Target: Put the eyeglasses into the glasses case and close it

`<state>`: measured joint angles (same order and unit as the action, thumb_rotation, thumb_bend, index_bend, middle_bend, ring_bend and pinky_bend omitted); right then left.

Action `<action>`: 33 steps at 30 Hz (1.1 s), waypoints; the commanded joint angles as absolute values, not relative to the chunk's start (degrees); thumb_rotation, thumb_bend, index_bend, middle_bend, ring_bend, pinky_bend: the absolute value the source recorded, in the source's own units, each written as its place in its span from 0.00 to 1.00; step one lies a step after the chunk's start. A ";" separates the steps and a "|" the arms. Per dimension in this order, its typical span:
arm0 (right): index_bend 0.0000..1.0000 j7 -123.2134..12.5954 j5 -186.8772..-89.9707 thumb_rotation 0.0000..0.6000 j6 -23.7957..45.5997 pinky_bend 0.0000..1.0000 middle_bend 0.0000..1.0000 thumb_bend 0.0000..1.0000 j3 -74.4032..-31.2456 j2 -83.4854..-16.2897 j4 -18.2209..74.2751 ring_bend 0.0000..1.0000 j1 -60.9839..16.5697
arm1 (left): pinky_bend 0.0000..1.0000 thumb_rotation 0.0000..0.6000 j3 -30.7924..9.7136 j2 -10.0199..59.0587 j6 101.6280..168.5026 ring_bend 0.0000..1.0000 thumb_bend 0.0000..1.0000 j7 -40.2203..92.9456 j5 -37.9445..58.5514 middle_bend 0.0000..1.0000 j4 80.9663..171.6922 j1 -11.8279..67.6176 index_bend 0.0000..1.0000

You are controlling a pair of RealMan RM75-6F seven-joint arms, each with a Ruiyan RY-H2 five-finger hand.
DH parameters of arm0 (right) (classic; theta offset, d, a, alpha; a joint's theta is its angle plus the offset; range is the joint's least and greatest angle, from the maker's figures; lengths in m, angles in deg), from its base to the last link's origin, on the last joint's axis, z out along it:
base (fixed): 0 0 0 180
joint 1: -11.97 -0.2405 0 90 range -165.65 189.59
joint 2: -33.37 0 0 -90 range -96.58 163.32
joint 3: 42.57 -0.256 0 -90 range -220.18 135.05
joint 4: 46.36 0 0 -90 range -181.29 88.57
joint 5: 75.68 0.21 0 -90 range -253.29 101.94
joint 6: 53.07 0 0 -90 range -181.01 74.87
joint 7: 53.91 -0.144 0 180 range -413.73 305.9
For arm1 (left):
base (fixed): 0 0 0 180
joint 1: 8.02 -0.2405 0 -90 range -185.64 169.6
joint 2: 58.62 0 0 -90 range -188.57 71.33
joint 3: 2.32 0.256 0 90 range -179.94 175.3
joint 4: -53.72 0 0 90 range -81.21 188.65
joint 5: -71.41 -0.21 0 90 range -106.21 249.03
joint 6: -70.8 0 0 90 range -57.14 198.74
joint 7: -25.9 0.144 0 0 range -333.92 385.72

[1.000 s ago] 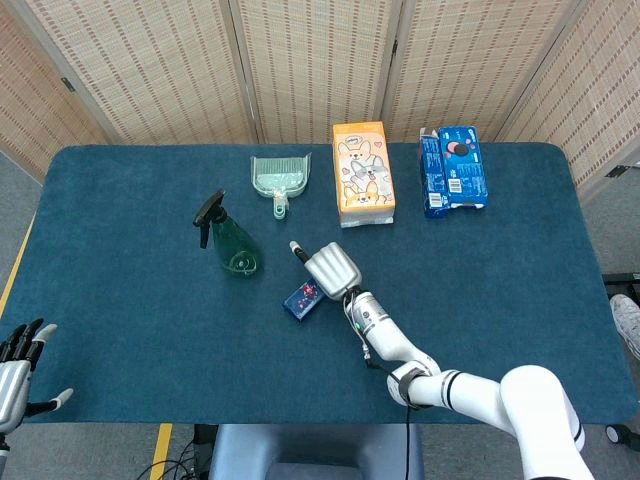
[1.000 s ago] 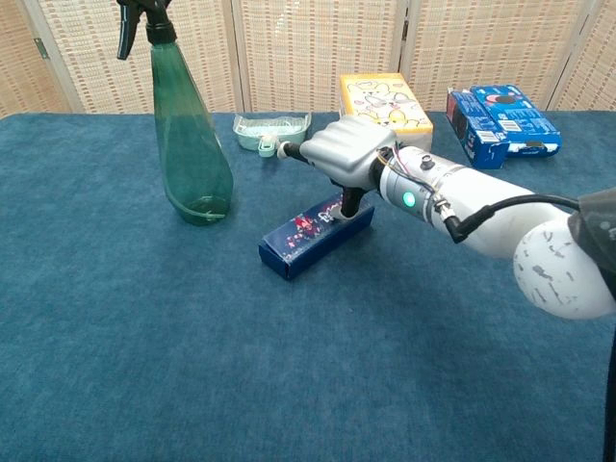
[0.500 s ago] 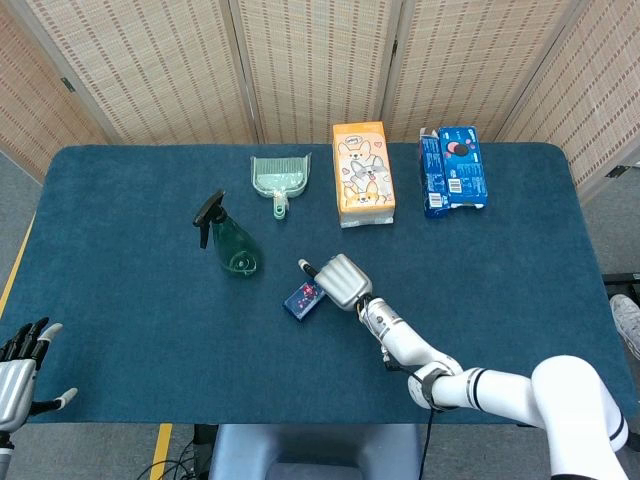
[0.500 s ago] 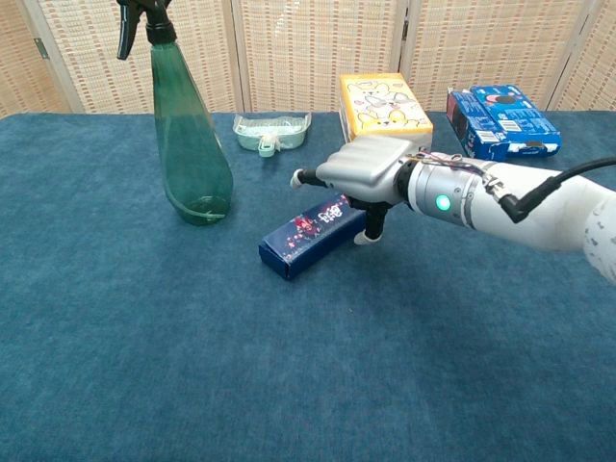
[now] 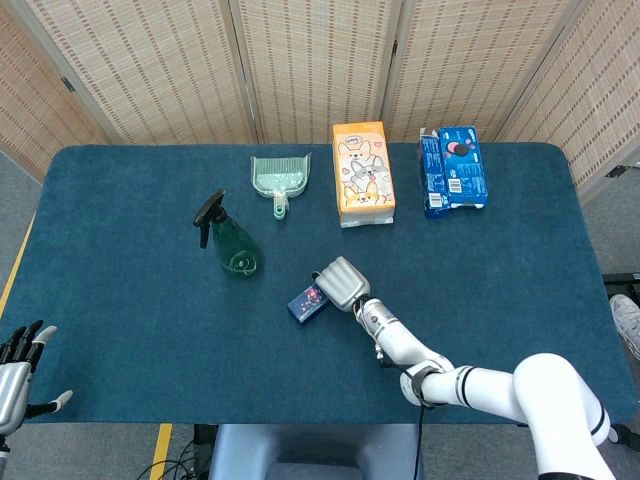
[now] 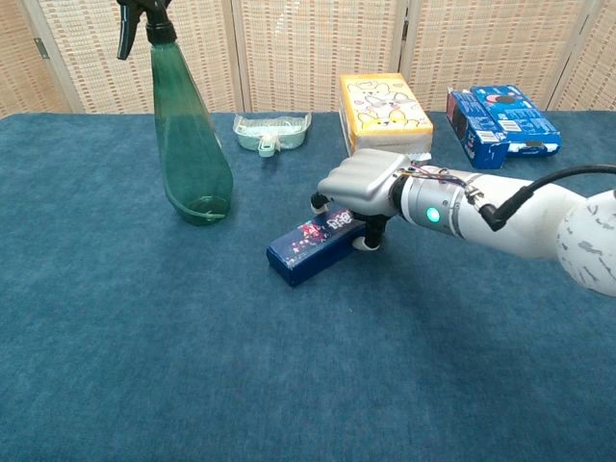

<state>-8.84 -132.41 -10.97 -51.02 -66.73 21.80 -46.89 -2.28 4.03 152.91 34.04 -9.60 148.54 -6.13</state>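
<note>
— Chest view first: where does the right hand [image 6: 361, 191] sit?
— Over the far-right end of the glasses case [image 6: 316, 247], palm down. Its fingers [image 6: 371, 234] curl down around that end of the dark blue box and touch it — the case lies flat and closed on the blue table [image 6: 144, 366].
— And from the head view?
— Same hand [image 5: 340, 282] covers the right end of the case [image 5: 306, 304], roughly at the table's middle.
— Does it actually grip the case?
— Fingers are on both sides of it; I cannot tell whether it squeezes.
— The left hand [image 5: 14, 365]?
— At the lower left corner, above the table, fingers spread, holding nothing.
— What else is there?
— A green spray bottle [image 6: 189, 135] left of the case, a pale green dustpan [image 5: 279, 177], an orange carton [image 5: 363, 172] and a blue box [image 5: 453, 170] along the far side.
</note>
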 commanded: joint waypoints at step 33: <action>0.08 -20.41 -147.12 1.00 24.70 0.74 0.65 0.34 -41.27 -39.47 52.98 0.60 -22.03 | 0.18 1.00 -5.35 6.91 154.38 0.05 0.13 36.30 -11.19 0.07 147.34 -3.33 0.14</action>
<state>-18.24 -144.95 22.04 -43.01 -42.08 50.68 -24.89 -5.21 6.77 154.27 36.13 -11.12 147.30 -3.46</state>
